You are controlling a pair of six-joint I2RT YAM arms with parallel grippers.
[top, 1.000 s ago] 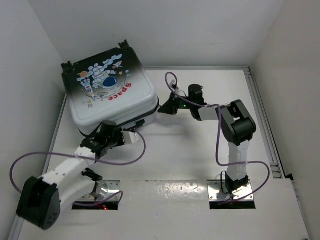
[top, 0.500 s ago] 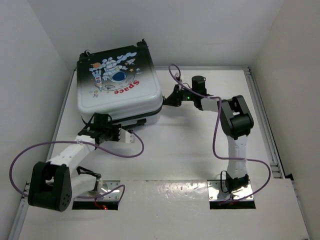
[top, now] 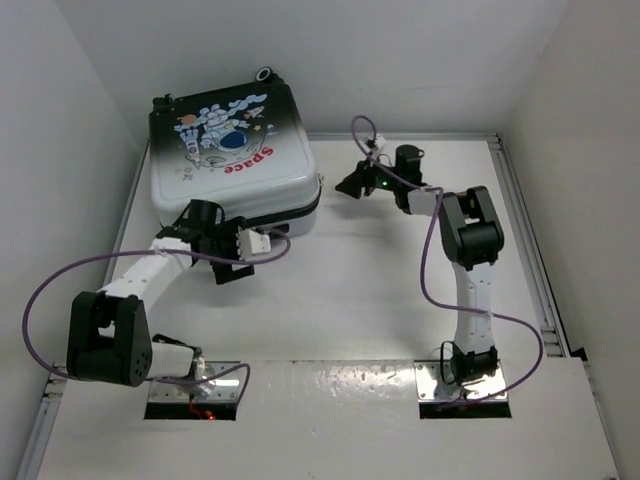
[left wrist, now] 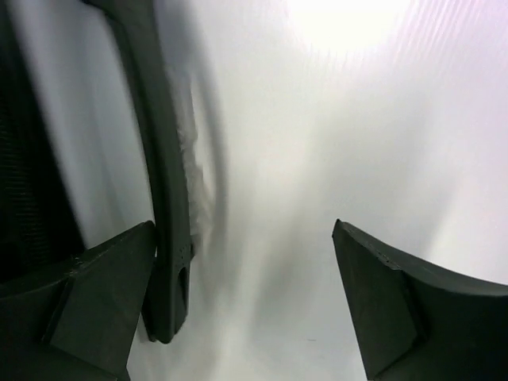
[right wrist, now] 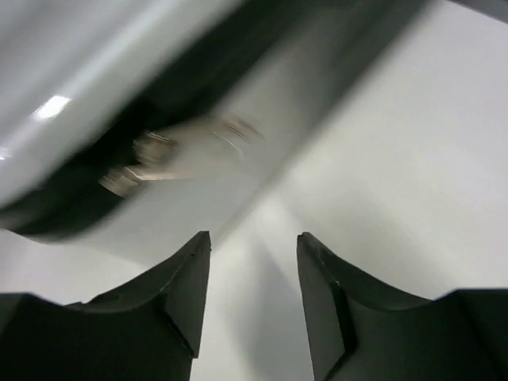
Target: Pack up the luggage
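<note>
— Starting at the left: where is the luggage [top: 230,165]?
— In the far left corner of the counter [top: 350,300], hard by the two walls. It is shut, with the astronaut and "Space" print facing up and a black caster [top: 265,75] at its far edge. I can't tell whether it lies flat or leans back

— And the left tool [left wrist: 244,238]?
— At the near side of the case, pointed at the shell. Its wrist view shows the jaws spread wide with nothing between them, only white counter beyond. The case's black handle runs down just beside the left finger [left wrist: 103,286]; whether they touch I can't say

— Anything in the middle?
— Bare white counter, and a purple cable [top: 60,280] looping from the left arm

— Then the right tool [right wrist: 254,238]?
— By the right-hand corner of the case, a little off from it in the overhead view. Its fingers stand apart with a narrow gap, gripping nothing. Past them the case edge is blurred, with a small metallic piece [right wrist: 182,151] on the dark seam, too smeared to name
</note>
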